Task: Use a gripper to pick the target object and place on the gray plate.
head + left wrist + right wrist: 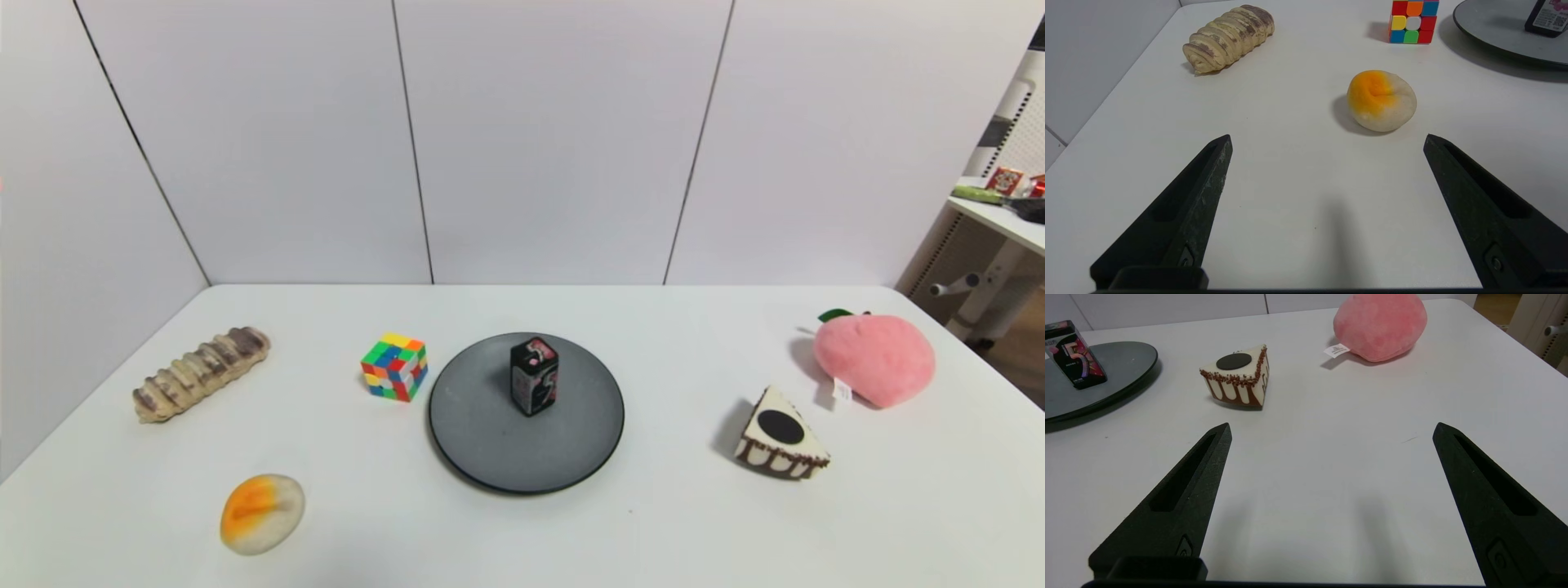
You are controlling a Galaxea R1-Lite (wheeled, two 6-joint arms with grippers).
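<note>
The small black box [534, 376] with red-pink and white marks stands upright on the gray plate [490, 441] in the middle of the table. It also shows in the right wrist view [1073, 355] on the plate [1122, 361], and partly in the left wrist view [1546, 17] on the plate [1490, 24]. Neither arm shows in the head view. My left gripper [1327, 139] is open and empty over bare table near the front left. My right gripper [1331, 428] is open and empty over bare table near the front right.
A multicoloured cube [395, 367] sits just left of the plate. A bread roll [200, 373] and an orange-white bun [262, 513] lie at the left. A cake wedge [781, 435] and a pink plush peach [873, 359] lie at the right.
</note>
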